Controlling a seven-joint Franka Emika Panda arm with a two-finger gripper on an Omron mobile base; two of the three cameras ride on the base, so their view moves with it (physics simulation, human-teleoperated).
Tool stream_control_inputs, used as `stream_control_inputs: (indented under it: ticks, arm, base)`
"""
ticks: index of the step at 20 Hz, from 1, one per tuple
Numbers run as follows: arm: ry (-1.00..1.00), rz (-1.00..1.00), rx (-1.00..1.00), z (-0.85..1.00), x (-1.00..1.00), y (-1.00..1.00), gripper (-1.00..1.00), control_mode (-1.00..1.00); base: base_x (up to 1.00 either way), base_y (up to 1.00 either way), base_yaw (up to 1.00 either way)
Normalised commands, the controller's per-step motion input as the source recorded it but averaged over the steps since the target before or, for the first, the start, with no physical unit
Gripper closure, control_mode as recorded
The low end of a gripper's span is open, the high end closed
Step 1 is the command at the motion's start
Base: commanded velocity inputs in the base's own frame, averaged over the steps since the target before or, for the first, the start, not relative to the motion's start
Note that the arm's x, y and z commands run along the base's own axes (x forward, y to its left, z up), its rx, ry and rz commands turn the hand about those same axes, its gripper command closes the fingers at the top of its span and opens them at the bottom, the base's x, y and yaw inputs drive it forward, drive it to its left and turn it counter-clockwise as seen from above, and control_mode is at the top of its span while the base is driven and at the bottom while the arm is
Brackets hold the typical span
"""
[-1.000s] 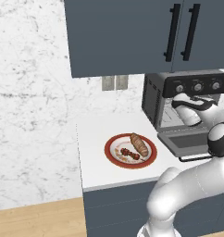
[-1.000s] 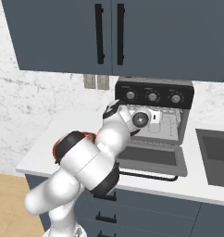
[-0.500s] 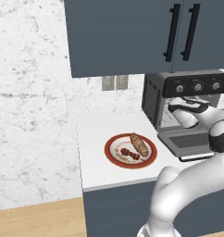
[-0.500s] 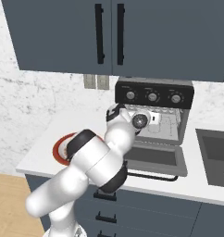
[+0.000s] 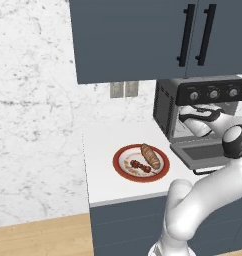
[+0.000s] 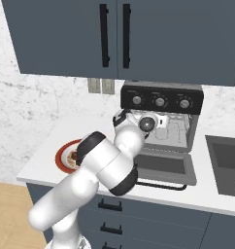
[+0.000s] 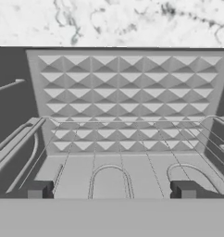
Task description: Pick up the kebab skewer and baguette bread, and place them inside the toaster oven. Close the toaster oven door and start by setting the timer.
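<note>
Dark finger tips of the gripper [image 7: 111, 190] stood wide apart with nothing between them, just above the wire rack [image 7: 109, 162] inside the toaster oven [image 6: 160, 119]. Below the hand, the toaster oven door [image 6: 163, 166] lay dropped open. Well to the left, on the white counter [image 5: 100, 170], the red-rimmed plate [image 5: 124, 171] carried the kebab skewer [image 5: 140, 165] beside the baguette bread [image 5: 150, 156].
</note>
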Motion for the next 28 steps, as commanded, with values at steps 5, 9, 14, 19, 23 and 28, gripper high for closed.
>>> stream_control_inputs:
  ticks: [5,9,14,19,23,28]
  arm:
    - [0.03,0.0,0.01,-0.11,0.11,0.0,-1.0,-1.0]
    - [0.03,0.0,0.02,-0.23,0.01,0.0,-1.0,-1.0]
    - [0.0,0.0,0.01,-0.27,0.0,0.0,-1.0,-1.0]
    - [0.0,0.0,0.0,-0.34,0.0,0.0,-1.0,-1.0]
    - [0.02,0.0,0.01,-0.54,-0.11,0.0,-1.0,-1.0]
    - [0.03,0.0,0.01,-0.62,-0.19,0.0,-1.0,-1.0]
  base:
    - [0.0,0.0,0.0]
    - [0.0,0.0,0.0]
    - [0.0,0.0,0.0]
    - [0.0,0.0,0.0]
    - [0.0,0.0,0.0]
    - [0.0,0.0,0.0]
